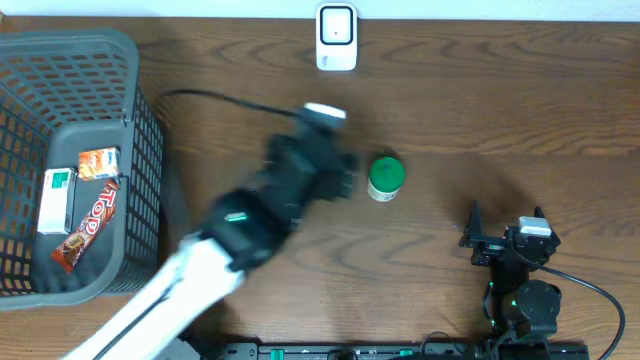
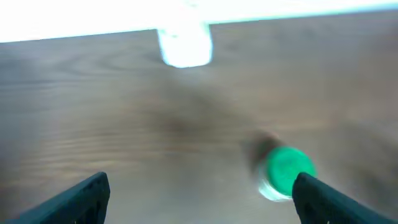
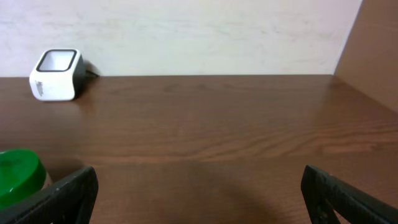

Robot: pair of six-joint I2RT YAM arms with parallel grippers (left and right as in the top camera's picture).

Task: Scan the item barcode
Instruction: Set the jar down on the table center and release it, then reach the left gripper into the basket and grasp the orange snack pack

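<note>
A small jar with a green lid [image 1: 386, 178] stands upright on the brown table, right of centre. The white barcode scanner [image 1: 336, 37] sits at the table's far edge. My left gripper [image 1: 335, 165] is motion-blurred just left of the jar. In the left wrist view it [image 2: 202, 186] is open and holds nothing, and the jar [image 2: 286, 171] lies beside the right fingertip with the scanner [image 2: 185, 46] beyond. My right gripper [image 1: 505, 222] rests near the front right, open and holding nothing [image 3: 199, 177]. It sees the jar [image 3: 18, 177] at its far left and the scanner [image 3: 56, 74] at the back.
A grey mesh basket [image 1: 130, 60] stands at the left with a snack bar [image 1: 90, 225] and small boxes [image 1: 57, 198] inside. A black cable [image 1: 215, 97] runs above the table from the left gripper's camera.
</note>
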